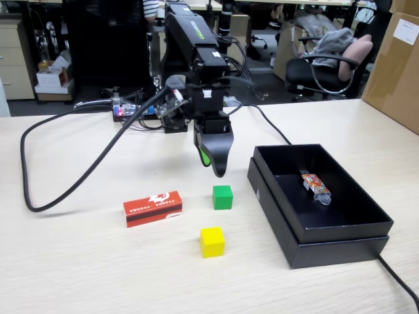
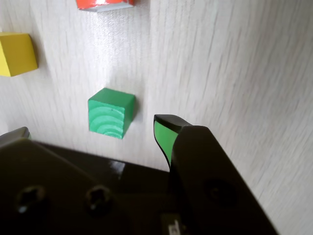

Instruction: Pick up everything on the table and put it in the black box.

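Green cube (image 1: 222, 197) on the beige surface (image 1: 98, 261), just below the end effector (image 1: 216, 167), apparently lined up for a grasp; open or closed, cannot tell. Yellow cube (image 1: 212, 241) and red carton (image 1: 152, 209) nearby, outside the black box (image 1: 340, 243).

Red carton (image 2: 104, 4) cut off by the wrist view's top edge, yellow cube (image 2: 17, 54) clipped at its left edge, second gripper (image 2: 90, 132) jaw mostly hidden, print on the packet (image 1: 315, 185) in the black box (image 1: 340, 232) too small to read
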`<state>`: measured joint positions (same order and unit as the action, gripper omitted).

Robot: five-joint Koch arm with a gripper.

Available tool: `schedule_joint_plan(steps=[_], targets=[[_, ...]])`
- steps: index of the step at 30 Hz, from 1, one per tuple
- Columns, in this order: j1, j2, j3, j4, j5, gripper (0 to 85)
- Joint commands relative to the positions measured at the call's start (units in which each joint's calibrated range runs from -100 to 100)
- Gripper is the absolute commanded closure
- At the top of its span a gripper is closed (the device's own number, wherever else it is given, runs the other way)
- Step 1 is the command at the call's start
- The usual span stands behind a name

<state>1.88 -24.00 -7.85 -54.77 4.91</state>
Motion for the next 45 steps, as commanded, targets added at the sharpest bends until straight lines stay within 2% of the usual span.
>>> schedule_joint_plan(steps=[1,10,26,33,38,45], targets=[[0.44,2.95,7.40,-0.31,0.29,38.2],[1.76,9.14,10.57,-0.31,0.73,38.2],[0.78,16.95,8.67,-0.31,0.83,40.8],[0.24,20.62,10.76,-0.31,1.12,55.2],[-0.39,20.85,13.20,-0.31,1.12,74.7],[-0.78,14.65,11.75,-0.39,0.98,76.5]])
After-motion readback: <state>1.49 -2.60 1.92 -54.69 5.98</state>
